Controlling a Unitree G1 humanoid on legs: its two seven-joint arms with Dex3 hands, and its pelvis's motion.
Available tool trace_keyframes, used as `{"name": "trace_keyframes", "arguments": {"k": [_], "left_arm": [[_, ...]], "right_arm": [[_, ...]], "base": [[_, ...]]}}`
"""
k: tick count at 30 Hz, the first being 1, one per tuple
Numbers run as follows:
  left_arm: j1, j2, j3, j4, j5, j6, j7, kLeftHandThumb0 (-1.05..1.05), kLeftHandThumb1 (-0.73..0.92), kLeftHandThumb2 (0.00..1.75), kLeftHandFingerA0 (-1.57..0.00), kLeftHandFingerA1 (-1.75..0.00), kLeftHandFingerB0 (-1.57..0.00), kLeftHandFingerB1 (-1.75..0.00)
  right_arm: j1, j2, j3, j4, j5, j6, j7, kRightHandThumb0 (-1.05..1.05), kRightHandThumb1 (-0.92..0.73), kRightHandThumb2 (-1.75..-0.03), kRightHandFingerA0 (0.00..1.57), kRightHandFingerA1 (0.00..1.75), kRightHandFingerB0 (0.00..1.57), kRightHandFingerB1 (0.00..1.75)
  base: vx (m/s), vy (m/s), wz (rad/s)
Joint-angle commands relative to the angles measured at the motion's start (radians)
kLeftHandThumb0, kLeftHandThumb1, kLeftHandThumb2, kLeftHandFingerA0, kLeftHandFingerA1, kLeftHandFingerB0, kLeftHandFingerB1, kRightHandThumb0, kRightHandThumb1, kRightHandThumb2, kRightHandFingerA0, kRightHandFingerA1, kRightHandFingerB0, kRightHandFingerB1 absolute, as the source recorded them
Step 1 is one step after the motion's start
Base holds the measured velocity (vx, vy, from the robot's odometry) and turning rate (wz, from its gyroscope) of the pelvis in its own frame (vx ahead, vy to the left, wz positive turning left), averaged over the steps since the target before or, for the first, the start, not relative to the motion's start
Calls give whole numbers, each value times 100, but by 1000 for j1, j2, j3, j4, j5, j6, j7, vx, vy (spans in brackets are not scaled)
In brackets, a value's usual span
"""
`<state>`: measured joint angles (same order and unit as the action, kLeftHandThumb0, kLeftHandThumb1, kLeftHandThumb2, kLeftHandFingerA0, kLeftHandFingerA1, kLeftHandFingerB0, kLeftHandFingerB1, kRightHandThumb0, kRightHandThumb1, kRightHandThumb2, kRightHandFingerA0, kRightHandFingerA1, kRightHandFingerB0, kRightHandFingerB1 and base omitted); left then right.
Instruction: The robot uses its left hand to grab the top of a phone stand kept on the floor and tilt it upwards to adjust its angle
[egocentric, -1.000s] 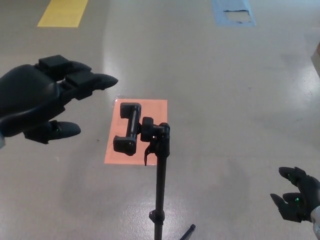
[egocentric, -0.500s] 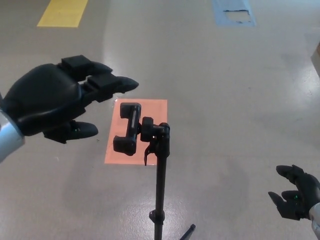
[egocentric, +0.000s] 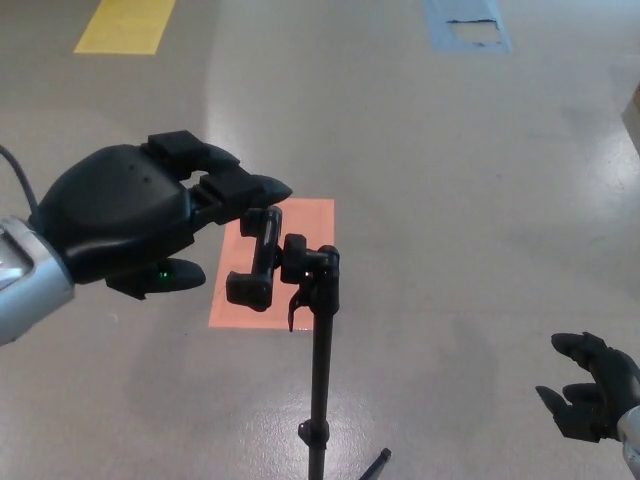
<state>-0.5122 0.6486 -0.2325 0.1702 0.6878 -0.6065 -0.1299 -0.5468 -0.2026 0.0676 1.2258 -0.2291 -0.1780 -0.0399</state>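
Left robot hand (egocentric: 130, 222): I see it spread wide, empty, fingertips over the clamp's top end.
Phone stand (egocentric: 300, 300): upright on the floor (egocentric: 450, 200), clamp tilted.
Right robot hand (egocentric: 592, 400): parted, empty, low.

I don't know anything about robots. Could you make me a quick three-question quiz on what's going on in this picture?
1. True or false: the left hand already grips the phone stand.
2. What colour is the floor patch behind the stand's clamp: A yellow, B orange, C blue?
3. Fill in: the right hand holds ____.

Key: 1 false, its fingers are open just beside the clamp. 2 B. 3 nothing.
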Motion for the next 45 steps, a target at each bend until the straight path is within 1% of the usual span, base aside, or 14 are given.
{"name": "trace_keyframes", "arguments": {"k": [1,4,5,14,20,27,28,29,35,38,41,43,44,45], "left_arm": [[-22,0,-10,25,24,32,-10,-24,56,61,-22,-33,-13,-34],[-33,-2,-12,42,16,36,-16,-24,57,61,-22,-33,-14,-34],[-42,-2,-11,60,3,34,-21,-26,58,61,-24,-34,-17,-33],[-61,-5,-12,75,-7,42,-33,-27,57,61,-26,-34,-20,-34],[-68,-8,-18,88,8,35,-18,-27,57,61,-26,-34,-19,-34],[-62,-13,-26,81,18,57,-28,-27,57,61,-24,-33,-17,-34],[-61,-14,-27,78,17,62,-31,-27,58,60,-24,-32,-17,-34],[-58,-15,-28,72,16,69,-38,-26,58,60,-23,-32,-17,-33],[-47,-14,-29,61,13,62,-25,-26,57,60,-25,-33,-17,-34],[-45,-11,-37,80,38,46,10,-27,56,60,-25,-34,-16,-35],[-50,-10,-44,93,46,47,12,-29,57,61,-24,-34,-15,-35],[-47,-11,-44,103,49,41,26,-30,57,62,-25,-34,-18,-35],[-45,-10,-45,108,47,38,29,-30,58,62,-25,-34,-18,-35],[-43,-10,-47,113,45,36,32,-30,58,62,-25,-34,-18,-35]], "right_arm": [[-3,-17,0,2,2,10,6,-35,-69,-71,28,42,16,35],[-2,-19,2,3,0,4,3,-36,-68,-71,28,42,17,35],[-3,-19,2,2,-1,6,4,-35,-69,-71,28,41,17,35],[-9,-18,8,6,-3,14,6,-37,-68,-72,30,42,20,36],[-12,-20,13,5,-5,18,6,-37,-68,-72,30,42,20,37],[-14,-23,11,4,-1,14,16,-36,-68,-72,31,43,21,37],[-14,-24,12,4,-1,15,16,-26,-55,-95,30,55,9,46],[-14,-24,12,3,-2,16,15,-36,-68,-72,32,43,21,37],[-19,-22,16,4,-5,21,13,-37,-68,-72,30,42,21,37],[-19,-23,18,4,-6,20,12,-37,-68,-73,31,43,22,37],[-21,-24,19,4,-5,23,11,-37,-68,-73,31,42,23,37],[-22,-25,22,5,-8,25,10,-37,-68,-72,31,42,22,37],[-22,-25,25,4,-11,23,9,-30,-75,-62,38,40,25,32],[-21,-26,29,3,-13,19,8,-30,-75,-62,38,40,25,32]], "base": [[0,0,0],[0,0,0],[0,0,0],[0,0,0],[0,0,0],[0,0,0],[0,0,0],[0,0,0],[0,0,0],[0,0,0],[0,0,0],[0,0,0],[0,0,0],[0,0,0]]}}
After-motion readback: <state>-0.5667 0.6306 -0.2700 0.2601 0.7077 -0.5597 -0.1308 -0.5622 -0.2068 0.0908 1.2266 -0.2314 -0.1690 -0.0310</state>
